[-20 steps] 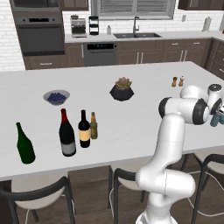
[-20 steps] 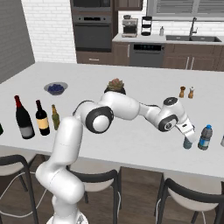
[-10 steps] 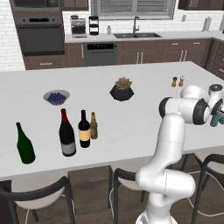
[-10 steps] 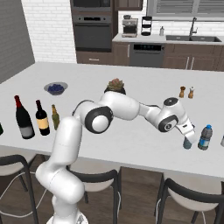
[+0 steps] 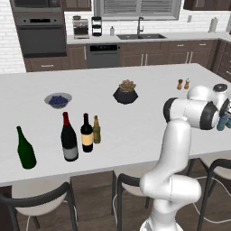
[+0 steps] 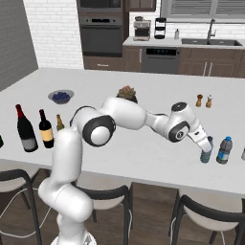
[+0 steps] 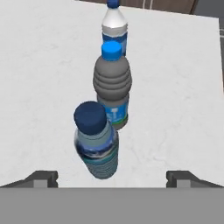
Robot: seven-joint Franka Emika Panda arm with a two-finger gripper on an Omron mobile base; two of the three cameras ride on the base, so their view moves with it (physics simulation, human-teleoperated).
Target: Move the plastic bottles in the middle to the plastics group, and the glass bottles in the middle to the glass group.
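Observation:
My gripper (image 7: 112,177) is open, its fingers (image 7: 41,178) spread wide on either side of a small blue plastic bottle (image 7: 97,146) with a dark cap. That bottle (image 6: 206,157) stands upright on the counter's right end, just below the hand (image 6: 206,145). Two more blue-capped plastic bottles (image 7: 112,89) (image 7: 114,28) stand in a row behind it; one (image 6: 224,150) is close to its right. Far left, the black wine bottle with a tan label (image 5: 87,134) and the slim olive-brown bottle (image 5: 96,130) stand together. Beside them are the red-topped bottle (image 5: 69,137) and the green bottle (image 5: 25,148).
A plant in a dark pot (image 5: 126,91) sits mid-counter, a bowl of blueberries (image 5: 58,99) to its left, and two shakers (image 5: 183,84) toward the back right. Stools (image 6: 210,215) line the counter's near edge.
The gripper's fingers have spread apart and let go of the dark-capped blue bottle, which stays standing where it was. The arm has drawn back a little.

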